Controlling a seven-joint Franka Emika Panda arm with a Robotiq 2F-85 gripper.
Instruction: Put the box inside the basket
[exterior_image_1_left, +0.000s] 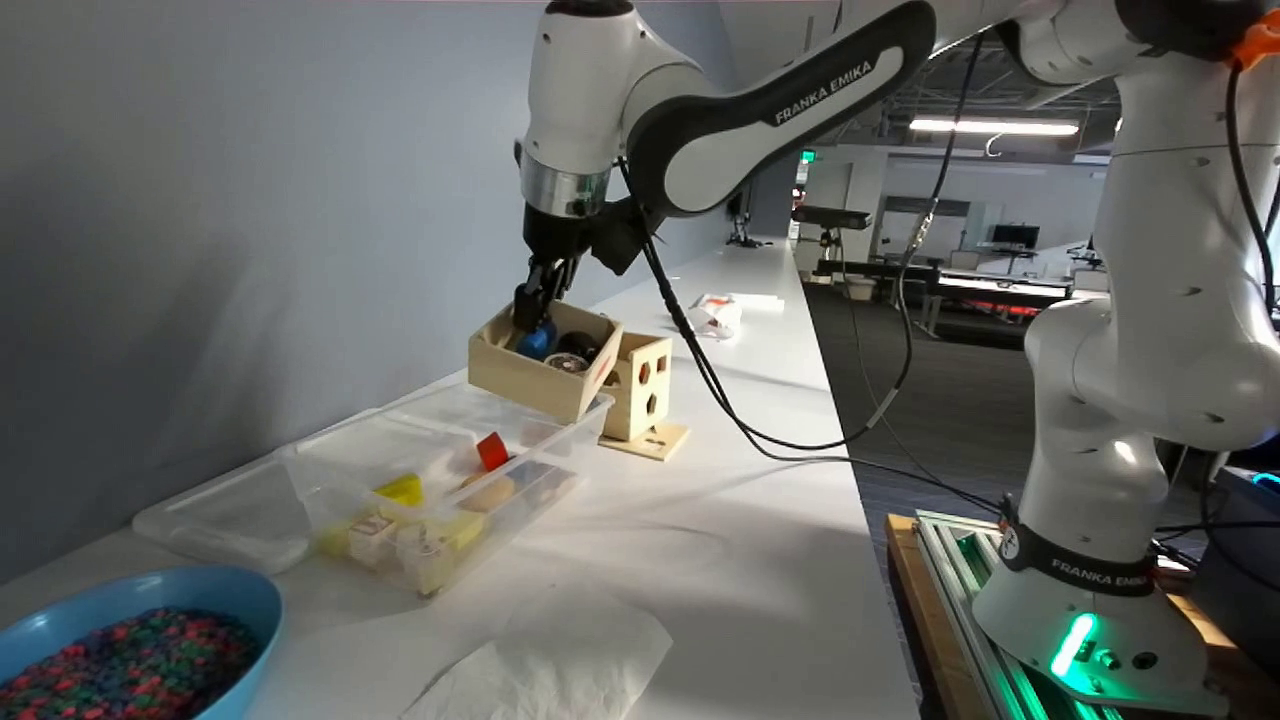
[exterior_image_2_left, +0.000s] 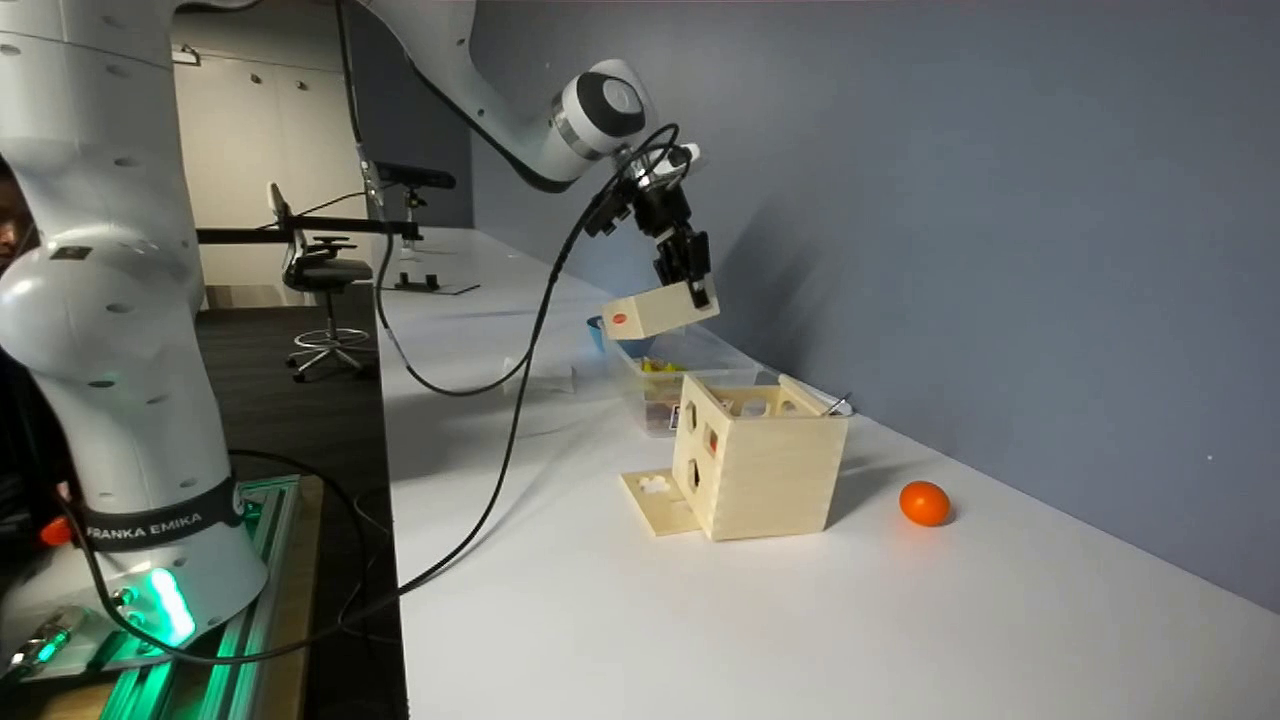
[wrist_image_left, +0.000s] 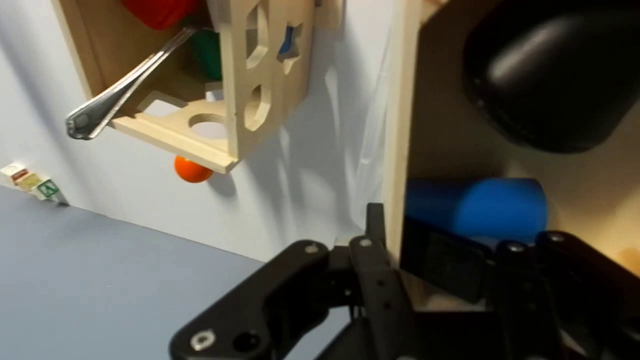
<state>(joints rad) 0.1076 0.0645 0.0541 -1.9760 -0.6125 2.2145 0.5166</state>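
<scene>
Pinching a tilted wooden box (exterior_image_2_left: 655, 313) by one wall (wrist_image_left: 402, 125) with the tool (wrist_image_left: 394, 236); best leveled before entering the plastic bin (exterior_image_1_left: 552, 455) below.

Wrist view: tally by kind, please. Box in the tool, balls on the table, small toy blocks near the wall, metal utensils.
Box in the tool: 1
Orange ball: 1
Small toy blocks: 3
Metal utensil: 1
Total: 6
</scene>
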